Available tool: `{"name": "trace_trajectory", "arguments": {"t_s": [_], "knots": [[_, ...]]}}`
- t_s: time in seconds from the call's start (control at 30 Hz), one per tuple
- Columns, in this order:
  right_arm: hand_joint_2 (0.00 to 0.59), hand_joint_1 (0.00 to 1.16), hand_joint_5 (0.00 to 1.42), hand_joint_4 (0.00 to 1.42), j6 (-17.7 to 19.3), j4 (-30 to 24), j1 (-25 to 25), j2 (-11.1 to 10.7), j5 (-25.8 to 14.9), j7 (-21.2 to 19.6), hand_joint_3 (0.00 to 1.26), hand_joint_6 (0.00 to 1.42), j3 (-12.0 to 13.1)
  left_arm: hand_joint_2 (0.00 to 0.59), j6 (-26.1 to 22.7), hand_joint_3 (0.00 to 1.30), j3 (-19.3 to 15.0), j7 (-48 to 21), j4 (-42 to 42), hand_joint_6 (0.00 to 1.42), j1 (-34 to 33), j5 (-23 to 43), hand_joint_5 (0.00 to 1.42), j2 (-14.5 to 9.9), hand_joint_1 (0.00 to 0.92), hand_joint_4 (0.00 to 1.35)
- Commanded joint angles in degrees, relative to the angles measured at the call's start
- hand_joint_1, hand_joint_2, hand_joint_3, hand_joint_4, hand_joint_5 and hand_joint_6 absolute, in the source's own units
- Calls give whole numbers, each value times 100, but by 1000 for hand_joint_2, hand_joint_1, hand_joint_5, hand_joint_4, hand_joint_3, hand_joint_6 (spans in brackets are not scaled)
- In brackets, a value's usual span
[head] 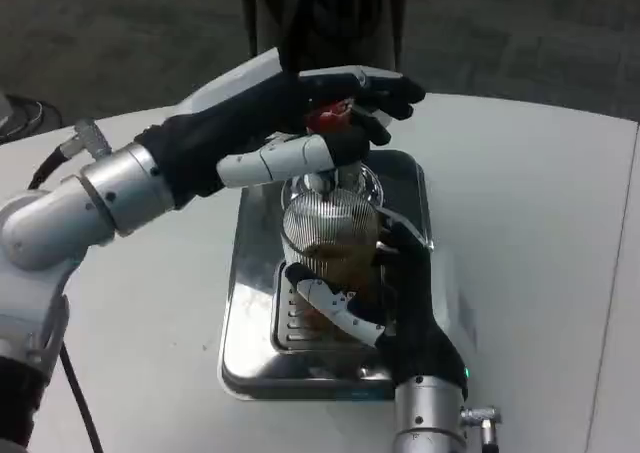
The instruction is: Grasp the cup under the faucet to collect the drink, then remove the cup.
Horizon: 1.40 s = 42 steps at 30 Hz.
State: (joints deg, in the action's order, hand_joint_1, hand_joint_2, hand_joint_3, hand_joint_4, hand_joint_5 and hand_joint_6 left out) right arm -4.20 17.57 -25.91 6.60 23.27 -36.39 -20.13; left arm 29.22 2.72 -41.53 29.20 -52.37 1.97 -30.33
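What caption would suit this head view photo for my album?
Robot's right hand holds a ribbed glass cup above a metal tray while its left hand presses the red faucet lever.

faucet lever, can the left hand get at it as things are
Probably yes: the left hand already lies over the red lever, fingers around it, nothing between. The right hand holds the cup below, out of the way.

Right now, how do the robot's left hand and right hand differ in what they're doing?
The left hand reaches in from the side, up at the red tap handle, its fingers over it; the right hand comes from below and grips the ribbed glass cup. The left sits high above the cup; the right sits low over the metal drip tray. Both work at the same dispenser.
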Motion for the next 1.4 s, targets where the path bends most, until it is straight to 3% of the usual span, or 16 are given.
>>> {"name": "trace_trajectory", "arguments": {"t_s": [0.03, 0.6, 1.4], "knots": [[234, 735, 600, 629, -50, -204, 99, 445, 34, -60, 550, 360, 37, 64, -107, 264, -198, 187, -101, 419, 43, 82, 352, -7, 0, 242], [234, 732, 636, 661, -159, -479, 339, 345, 101, -14, 580, 378, 95, 70, -228, 270, -245, 181, -433, 439, 27, 112, 369, 194, 0, 251], [234, 732, 679, 689, -127, -1008, 692, 192, 235, 57, 615, 388, 93, 76, -616, 290, -483, 163, -1274, 484, 263, 511, 384, 201, 0, 276]]}}
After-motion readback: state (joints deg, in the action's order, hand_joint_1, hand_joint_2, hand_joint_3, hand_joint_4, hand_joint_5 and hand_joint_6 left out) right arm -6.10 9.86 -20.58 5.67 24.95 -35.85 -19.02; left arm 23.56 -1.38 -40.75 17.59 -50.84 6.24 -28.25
